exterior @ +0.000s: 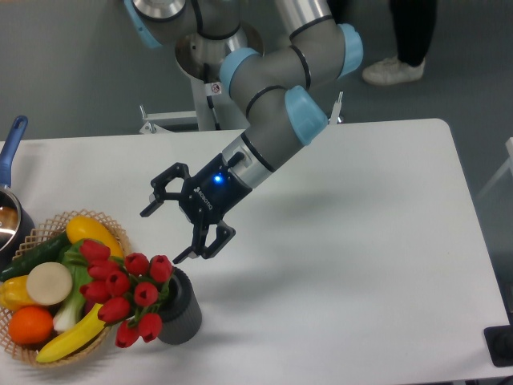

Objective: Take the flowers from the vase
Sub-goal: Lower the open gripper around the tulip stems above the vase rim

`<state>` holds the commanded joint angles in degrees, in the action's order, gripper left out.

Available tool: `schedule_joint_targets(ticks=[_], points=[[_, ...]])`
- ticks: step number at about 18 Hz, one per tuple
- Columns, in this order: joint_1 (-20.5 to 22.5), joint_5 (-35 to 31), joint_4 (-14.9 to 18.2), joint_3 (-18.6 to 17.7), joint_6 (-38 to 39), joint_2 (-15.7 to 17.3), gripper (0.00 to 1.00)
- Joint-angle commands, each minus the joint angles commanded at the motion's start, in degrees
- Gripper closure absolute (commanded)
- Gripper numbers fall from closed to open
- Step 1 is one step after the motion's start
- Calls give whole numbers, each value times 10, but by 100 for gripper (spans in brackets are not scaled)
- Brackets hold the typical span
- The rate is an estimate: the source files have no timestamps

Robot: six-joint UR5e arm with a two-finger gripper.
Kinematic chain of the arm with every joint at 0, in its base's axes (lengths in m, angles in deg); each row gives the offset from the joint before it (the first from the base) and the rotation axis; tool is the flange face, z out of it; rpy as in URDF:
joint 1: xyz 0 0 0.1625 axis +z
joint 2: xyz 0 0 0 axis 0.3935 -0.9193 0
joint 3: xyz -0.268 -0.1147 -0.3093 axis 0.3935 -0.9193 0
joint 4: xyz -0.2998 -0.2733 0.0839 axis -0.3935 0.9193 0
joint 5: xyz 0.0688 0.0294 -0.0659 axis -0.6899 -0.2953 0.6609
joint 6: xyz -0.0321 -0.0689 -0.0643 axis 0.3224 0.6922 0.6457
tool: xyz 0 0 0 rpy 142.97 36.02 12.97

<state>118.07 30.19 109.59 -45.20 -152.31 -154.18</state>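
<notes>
The flowers (124,293), a bunch of glossy red tulip buds with green leaves, stand in the dark grey ribbed vase (181,309) near the table's front left and lean left toward the basket. My gripper (164,235) hangs open just above and to the right of the buds, its black fingers (205,242) spread wide with nothing between them. It is apart from the flowers.
A woven basket (108,228) of fruit and vegetables sits at the front left, touching the flowers' side. A pot with a blue handle (11,147) is at the left edge. A person's legs stand behind the table at the top right.
</notes>
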Motion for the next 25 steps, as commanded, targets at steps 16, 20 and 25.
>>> schedule_joint_targets(ticks=[16,20,25], points=[[-7,0,-2,75,47,-60,0],[-14,0,-5,78,47,-70,0],[-27,0,-6,79,52,-75,24]])
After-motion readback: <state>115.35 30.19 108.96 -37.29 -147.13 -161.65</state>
